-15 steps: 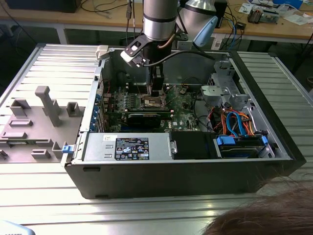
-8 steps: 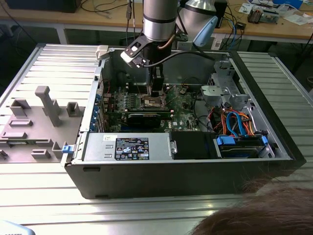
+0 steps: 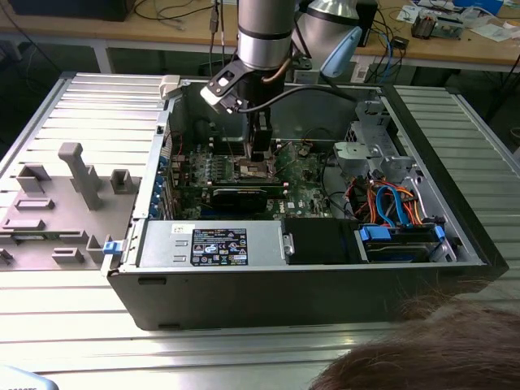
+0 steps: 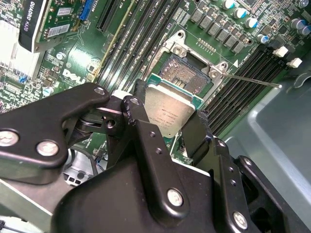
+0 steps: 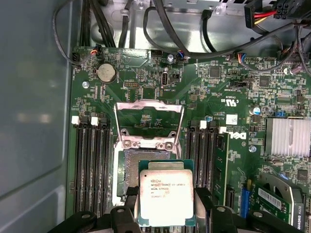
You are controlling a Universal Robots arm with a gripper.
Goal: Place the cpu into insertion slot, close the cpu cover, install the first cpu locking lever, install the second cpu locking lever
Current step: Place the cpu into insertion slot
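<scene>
The cpu [image 4: 170,109] [image 5: 166,196] is being pinched at two opposite edges by the black fingers [image 4: 141,121] of the pincer [image 4: 167,115] [image 5: 165,200], with its silvery top being turned toward both wrist cameras. In both wrist views the chip is being held partly over the insertion slot [image 4: 187,73] [image 5: 129,167], so that a strip of the dark socket centre is being left uncovered beside it; whether chip and socket are touching cannot be told. The cpu cover [image 5: 149,103] is being kept raised on its hinge at the far side of the socket, and a thin locking lever [image 4: 252,80] is being shown sticking out sideways past the memory slots [image 5: 92,165]. In the upper middle of the exterior view the pincer [image 3: 260,156] is being held still inside the open computer case [image 3: 244,284] over the green board [image 3: 305,191]. The case is being carried by the ribbed metal desk [image 3: 244,357], a grey fixture tray [image 3: 65,195] is being seen at the exterior view's left, and a person's hair [image 3: 439,349] is being caught in the lower right corner.
</scene>
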